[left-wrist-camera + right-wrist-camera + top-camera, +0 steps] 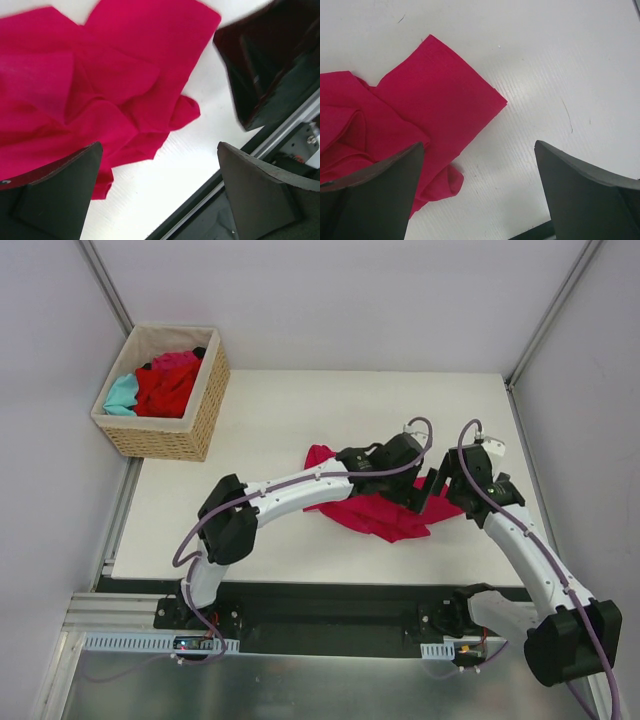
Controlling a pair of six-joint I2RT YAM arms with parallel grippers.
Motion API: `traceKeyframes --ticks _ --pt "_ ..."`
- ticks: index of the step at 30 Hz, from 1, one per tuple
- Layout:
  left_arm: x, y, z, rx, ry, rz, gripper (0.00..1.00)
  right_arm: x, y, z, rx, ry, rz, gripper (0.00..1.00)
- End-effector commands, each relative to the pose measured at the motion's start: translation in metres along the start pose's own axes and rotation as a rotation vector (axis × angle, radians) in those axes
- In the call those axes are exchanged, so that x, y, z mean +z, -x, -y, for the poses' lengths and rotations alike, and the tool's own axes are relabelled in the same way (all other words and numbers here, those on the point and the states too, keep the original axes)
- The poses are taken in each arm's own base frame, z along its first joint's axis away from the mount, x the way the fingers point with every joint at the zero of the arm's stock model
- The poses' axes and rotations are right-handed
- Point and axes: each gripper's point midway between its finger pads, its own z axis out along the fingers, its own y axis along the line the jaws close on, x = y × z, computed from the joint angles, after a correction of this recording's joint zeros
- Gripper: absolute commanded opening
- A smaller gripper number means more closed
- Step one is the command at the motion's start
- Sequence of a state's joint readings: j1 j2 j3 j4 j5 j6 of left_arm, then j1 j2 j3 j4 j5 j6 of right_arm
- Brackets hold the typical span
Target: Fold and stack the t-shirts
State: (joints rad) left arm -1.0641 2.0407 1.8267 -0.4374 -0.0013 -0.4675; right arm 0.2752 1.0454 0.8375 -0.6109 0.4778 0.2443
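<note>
Noted magenta t-shirt [385, 512] crumpled and unfolded on table [270, 410], right of centre. Saw left gripper [159, 150] and right gripper [479, 145] spread wide over its edges, holding nothing. Judged it the flattening step; next needed two corners pinched and pulled apart. Spotted red t-shirt [165, 388] and teal t-shirt [122, 393] heaped in wicker basket [170, 442], far left.

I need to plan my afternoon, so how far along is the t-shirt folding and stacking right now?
Done: nothing is folded or stacked yet. In hand: one magenta t-shirt lies crumpled on the table, with the left pincer and right pincer both open over it, gripping nothing. Remaining: fold that one, then the red t-shirt, the teal t-shirt and anything else bunched in the wicker basket.
</note>
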Motion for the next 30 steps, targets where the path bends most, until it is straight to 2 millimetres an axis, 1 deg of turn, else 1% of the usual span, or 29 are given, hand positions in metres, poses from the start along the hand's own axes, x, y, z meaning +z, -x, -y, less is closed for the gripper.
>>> traceKeyframes --ticks 1,2,3,6,9,13,14,15,16,18,19,22,25,30 --pt "0.014 -0.041 -0.007 -0.007 0.029 -0.095 0.99 -0.004 0.004 -0.001 0.046 0.025 0.020 0.97" --pt "0.013 -0.046 -0.005 -0.004 0.028 -0.101 0.99 -0.003 0.004 -0.001 0.046 0.025 0.016 0.96" --pt "0.015 -0.053 -0.012 0.001 0.058 -0.108 0.99 -0.002 0.002 -0.001 0.044 0.023 0.007 0.97" --pt "0.018 -0.070 -0.019 0.003 0.085 -0.137 0.99 -0.001 0.002 -0.004 0.049 0.036 0.001 0.97" --pt "0.024 -0.077 -0.025 0.010 0.099 -0.139 0.99 -0.002 0.004 -0.005 0.055 0.043 0.006 0.97" --pt "0.035 -0.072 -0.025 0.074 0.077 -0.114 0.99 -0.006 0.007 -0.006 0.064 0.060 0.018 0.97" --pt "0.040 -0.073 -0.025 0.085 0.076 -0.112 0.99 -0.006 0.007 -0.007 0.065 0.062 0.019 0.96" --pt "0.043 -0.070 -0.025 0.093 0.072 -0.104 0.99 -0.006 0.007 -0.006 0.067 0.061 0.020 0.97" --pt "0.049 -0.074 -0.026 0.109 0.075 -0.117 0.99 -0.007 0.008 -0.006 0.068 0.063 0.023 0.97" --pt "0.055 -0.072 -0.026 0.119 0.071 -0.112 0.99 -0.008 0.008 -0.006 0.068 0.065 0.024 0.97" --pt "0.062 -0.077 -0.028 0.122 0.073 -0.124 0.99 -0.008 0.008 -0.006 0.069 0.068 0.026 0.97" --pt "0.070 -0.078 -0.027 0.123 0.067 -0.125 0.99 -0.009 0.008 -0.006 0.070 0.069 0.030 0.97" --pt "0.075 -0.076 -0.030 0.135 0.080 -0.111 0.99 -0.010 0.009 -0.007 0.072 0.079 0.035 0.96" --pt "0.074 -0.063 -0.038 0.144 0.108 -0.078 0.99 -0.009 0.008 -0.007 0.072 0.084 0.035 0.97"
